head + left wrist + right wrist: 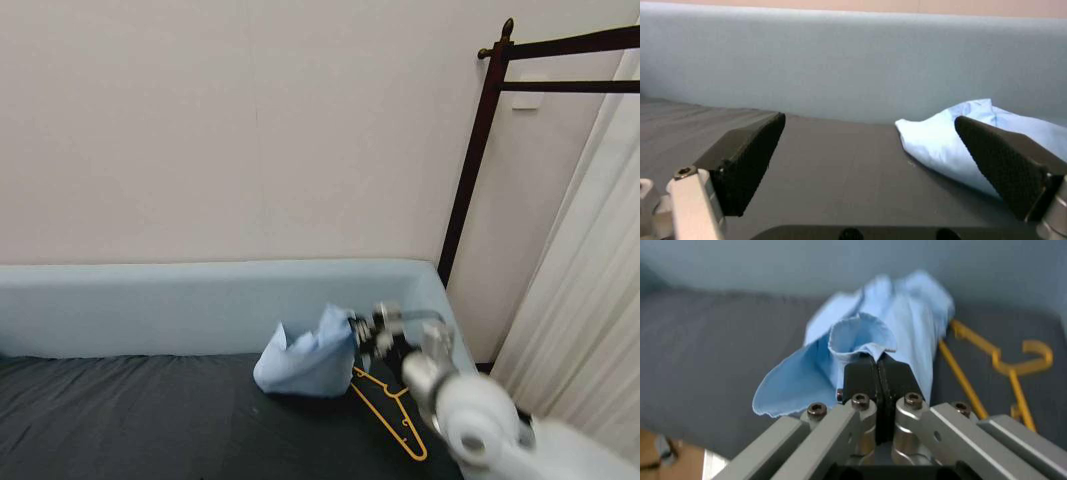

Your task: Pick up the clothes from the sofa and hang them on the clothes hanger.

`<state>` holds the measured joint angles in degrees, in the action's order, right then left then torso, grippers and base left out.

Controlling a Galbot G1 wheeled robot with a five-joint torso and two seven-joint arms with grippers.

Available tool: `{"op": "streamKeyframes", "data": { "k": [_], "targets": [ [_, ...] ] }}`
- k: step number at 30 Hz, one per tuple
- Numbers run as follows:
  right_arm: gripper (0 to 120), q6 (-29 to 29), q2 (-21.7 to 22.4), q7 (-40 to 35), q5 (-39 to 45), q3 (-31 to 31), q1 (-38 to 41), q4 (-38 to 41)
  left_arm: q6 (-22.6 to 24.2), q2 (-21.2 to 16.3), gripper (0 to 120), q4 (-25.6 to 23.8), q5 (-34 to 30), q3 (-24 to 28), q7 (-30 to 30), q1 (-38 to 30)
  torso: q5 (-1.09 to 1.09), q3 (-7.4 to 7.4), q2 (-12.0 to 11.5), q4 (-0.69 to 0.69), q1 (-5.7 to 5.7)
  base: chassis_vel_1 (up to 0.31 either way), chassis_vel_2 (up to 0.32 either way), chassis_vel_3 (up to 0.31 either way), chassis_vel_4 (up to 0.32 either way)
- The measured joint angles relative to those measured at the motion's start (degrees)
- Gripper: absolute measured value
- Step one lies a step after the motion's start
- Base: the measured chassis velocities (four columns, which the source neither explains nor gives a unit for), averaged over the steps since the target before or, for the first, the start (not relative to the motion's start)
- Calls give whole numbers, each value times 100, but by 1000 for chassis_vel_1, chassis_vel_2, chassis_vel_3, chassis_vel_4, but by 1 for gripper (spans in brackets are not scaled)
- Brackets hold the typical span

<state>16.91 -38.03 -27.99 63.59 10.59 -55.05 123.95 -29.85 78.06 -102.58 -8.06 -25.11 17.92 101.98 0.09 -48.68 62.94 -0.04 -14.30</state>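
Holding the left gripper (870,122) low over the sofa (150,305), fingers (747,160) spread, empty. Pinching the light blue garment (305,360), bottom touching the seat, in the right gripper (877,365) beside a yellow hanger (977,344). Not yet hanging on the clothes rack (474,150).

The blue shirt (907,320) apparently hides the hanger's (1003,369) end.

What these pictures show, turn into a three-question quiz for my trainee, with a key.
1. True or false: the right gripper is shut on the blue garment.
2. The yellow hanger lies: A on the sofa seat beside the garment; B on top of the garment; C hooked over the backrest.
3. Fill in: the left gripper has its jaws ____.
Key: 1 true; 2 A; 3 open.
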Motion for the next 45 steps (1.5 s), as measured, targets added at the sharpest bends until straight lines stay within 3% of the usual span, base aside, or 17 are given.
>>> {"op": "streamKeyframes", "data": {
  "k": [3,4,6,8,9,12,19,24,33,37,43,45],
  "targets": [
    [0,236,104,110,-309,-356,-1248,100,73,0,100,11,7,31,-5,-68,-2,0,0,4,0,0,0,0,0],
    [0,236,104,110,-309,-356,-1248,100,73,0,100,11,7,31,-5,-68,-2,0,0,4,0,0,0,0,0],
    [0,756,271,284,-666,-741,-2305,262,102,-1,100,48,10,58,-11,-91,-2,0,1,1,0,0,0,0,0],
    [0,1072,313,357,-932,-1073,-2637,269,103,6,100,101,11,70,-12,-108,-4,0,1,1,1,0,0,0,0],
    [0,1072,313,357,-932,-1073,-2637,269,103,6,100,101,11,70,-12,-108,-4,0,1,1,1,0,0,0,0],
    [0,1799,114,-13,-697,-1653,-2521,124,104,30,100,189,11,110,-12,-136,-3,-1,1,3,0,0,0,0,0],
    [0,2071,-198,281,-704,-1487,-2052,-357,103,56,100,214,45,140,-13,-149,-2,-1,0,4,-1,0,0,0,0],
    [17,1951,-298,536,-1017,-1460,-2089,-342,103,37,100,173,48,95,-12,-97,-2,-1,0,4,0,0,0,0,0],
    [48,1838,53,812,-1038,-2378,-2687,661,95,21,100,166,48,67,-9,-92,-5,-1,0,2,-1,0,0,0,0],
    [67,1613,-65,794,-671,-2151,-1965,375,75,77,100,180,134,99,-8,-98,-5,-1,0,0,0,0,0,0,0],
    [79,1437,-324,823,-551,-1546,-927,-296,54,125,100,176,179,108,-9,-72,-3,-1,-1,2,-1,0,0,0,0],
    [95,1214,-804,1021,-545,-623,423,-1336,-6,154,100,154,198,88,-6,-13,-4,-2,-1,3,-2,0,0,0,0]
  ]
}}
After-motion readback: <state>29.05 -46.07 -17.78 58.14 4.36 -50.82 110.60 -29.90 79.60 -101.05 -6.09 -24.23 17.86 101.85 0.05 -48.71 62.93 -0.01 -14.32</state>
